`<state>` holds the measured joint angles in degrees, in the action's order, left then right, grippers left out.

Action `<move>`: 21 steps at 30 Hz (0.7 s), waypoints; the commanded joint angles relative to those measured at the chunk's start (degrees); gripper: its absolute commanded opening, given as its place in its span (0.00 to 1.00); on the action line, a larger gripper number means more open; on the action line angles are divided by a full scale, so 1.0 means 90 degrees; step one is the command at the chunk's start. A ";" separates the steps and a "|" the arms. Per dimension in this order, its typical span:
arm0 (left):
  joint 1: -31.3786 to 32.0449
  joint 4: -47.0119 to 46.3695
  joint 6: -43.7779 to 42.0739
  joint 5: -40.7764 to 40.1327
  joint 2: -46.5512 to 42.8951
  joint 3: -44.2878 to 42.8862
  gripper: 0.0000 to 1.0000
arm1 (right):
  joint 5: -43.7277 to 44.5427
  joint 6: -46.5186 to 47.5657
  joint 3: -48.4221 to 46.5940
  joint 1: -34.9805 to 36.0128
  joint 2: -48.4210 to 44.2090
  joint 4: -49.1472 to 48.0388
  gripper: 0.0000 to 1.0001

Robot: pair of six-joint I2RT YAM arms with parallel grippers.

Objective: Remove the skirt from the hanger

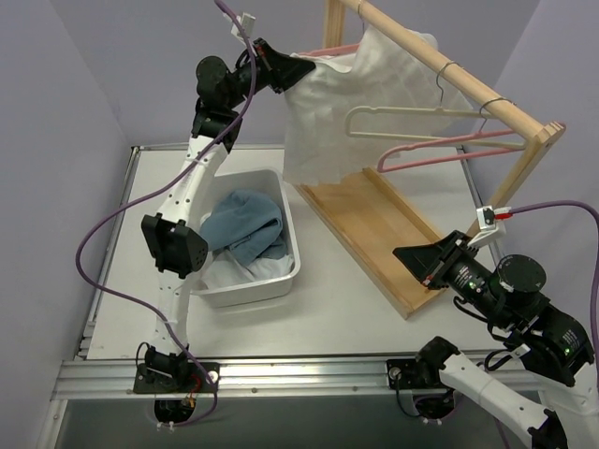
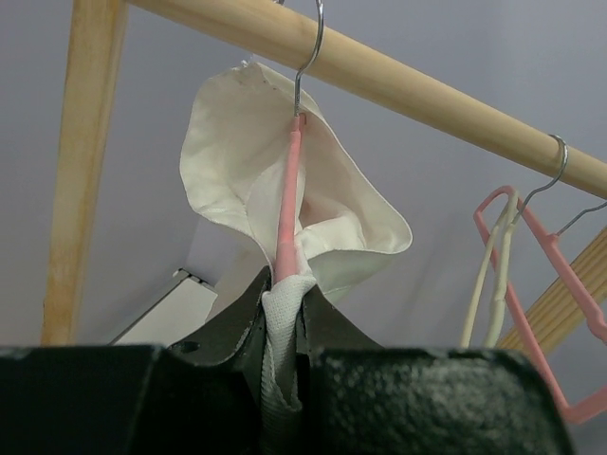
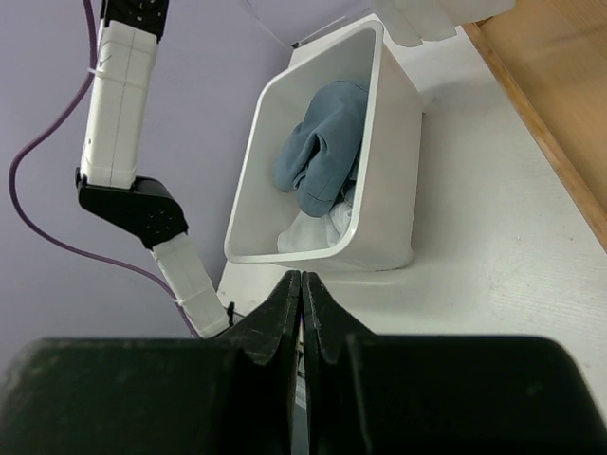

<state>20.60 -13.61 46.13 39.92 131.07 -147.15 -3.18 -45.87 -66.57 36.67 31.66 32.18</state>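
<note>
The white skirt (image 1: 342, 103) hangs on a pink hanger (image 1: 329, 49) whose hook sits over the wooden rail (image 1: 440, 61). High at the skirt's upper left corner, my left gripper (image 1: 286, 71) is shut on a fold of its fabric. The left wrist view shows the skirt (image 2: 232, 142) bunched round the pink hanger (image 2: 288, 194), with white cloth pinched in my left gripper (image 2: 283, 308). Low on the right, over the near edge of the rack's base, my right gripper (image 1: 415, 258) is shut and holds nothing. In its own view the right gripper (image 3: 302, 282) points towards the bin.
A white bin (image 1: 288, 229) holding a blue cloth (image 1: 245, 224) and white cloth stands left of the wooden rack base (image 1: 374, 224). On the rail hang a bare cream hanger (image 1: 421, 114) and a bare pink hanger (image 1: 449, 152). Purple walls close in the sides.
</note>
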 commanded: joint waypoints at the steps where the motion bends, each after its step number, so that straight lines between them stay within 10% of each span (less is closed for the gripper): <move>1: 0.0055 -0.0978 0.0245 -0.0158 -0.0774 -0.0037 0.02 | 0.0129 0.0145 -0.0123 -0.0060 0.0115 -0.0099 0.00; 21: -0.0394 -0.2286 0.1134 0.0690 -0.2032 0.2238 0.02 | 0.0207 0.0321 -0.0104 -0.0051 0.0310 -0.0031 0.00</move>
<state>17.91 -24.21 53.49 44.53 119.70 -129.27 -2.31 -44.21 -66.87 36.67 33.43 33.63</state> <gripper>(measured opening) 0.162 0.001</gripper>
